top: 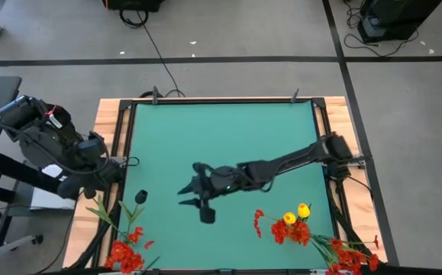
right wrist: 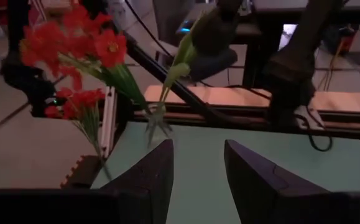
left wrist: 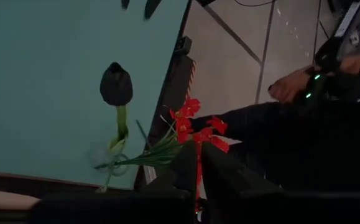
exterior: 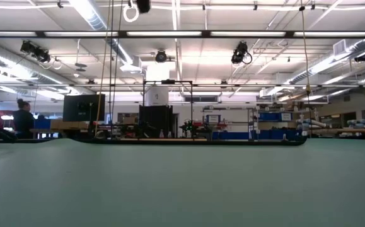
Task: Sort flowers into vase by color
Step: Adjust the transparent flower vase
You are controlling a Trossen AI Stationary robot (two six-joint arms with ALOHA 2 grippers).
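Item 1: flowers, near edge of the desk [top: 221, 130].
- Near right corner: 2 yellow flowers [top: 291, 218] touching a cluster of red blooms [top: 297, 231], with more red blooms [top: 350, 258] beside them towards the corner.
- Near left corner: a red flower [left wrist: 192, 121] on a long green stalk. A dark tulip stands just beside it in a clear vase.

Item 2: left gripper [left wrist: 197, 171], at the desk's left edge above the near left corner. We see its fingers drawn almost together, with nothing in the narrow gap between them.

Item 3: right gripper [right wrist: 198, 168], reaching in from the right side to the desk's middle. Its fingers are apart, with nothing between them.

Item 4: the far half of the desk.

Item 5: room beyond, with 1 person [exterior: 23, 118] at far left.
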